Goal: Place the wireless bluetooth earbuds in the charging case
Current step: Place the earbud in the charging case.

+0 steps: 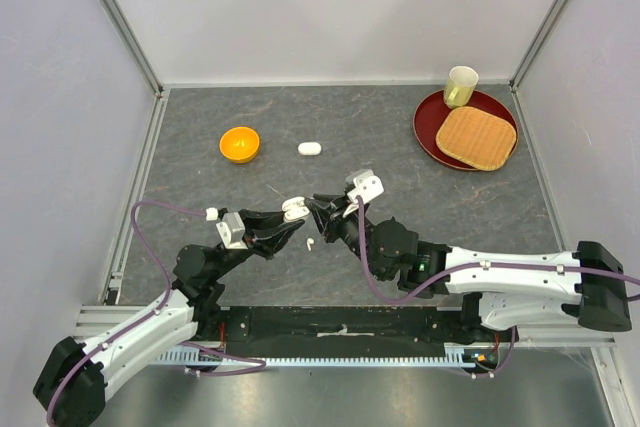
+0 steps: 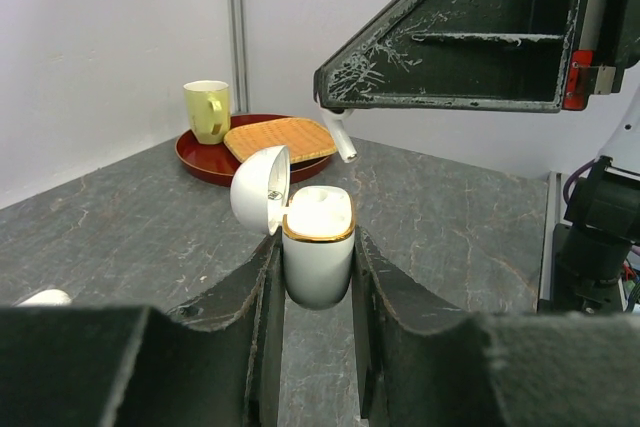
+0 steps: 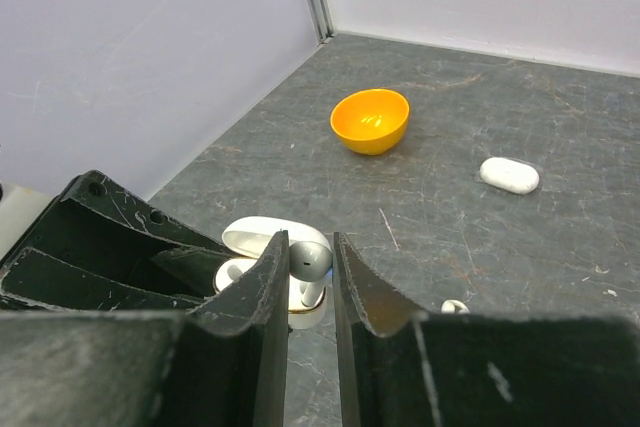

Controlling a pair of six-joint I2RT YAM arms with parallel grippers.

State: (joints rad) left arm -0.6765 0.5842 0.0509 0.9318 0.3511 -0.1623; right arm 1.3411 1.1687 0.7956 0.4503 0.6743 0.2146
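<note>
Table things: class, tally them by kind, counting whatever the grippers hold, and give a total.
Charging cases: 2
Earbuds showing: 2
Orange bowl: 1
Mug: 1
Red plate: 1
Woven mat: 1
Total: 8

The charging case (image 2: 318,247) is smooth, shiny white plastic with a gold rim. The earbud (image 3: 312,261) is shiny white plastic too. The fingers (image 2: 245,337) of the left gripper (image 2: 316,252) and right gripper (image 3: 310,242) are dull black, scratched and rough. The table (image 1: 450,209) looks like matt grey stone. The bowl (image 3: 371,119) is shiny orange plastic. The mat (image 1: 476,136) looks woven, like straw.
</note>
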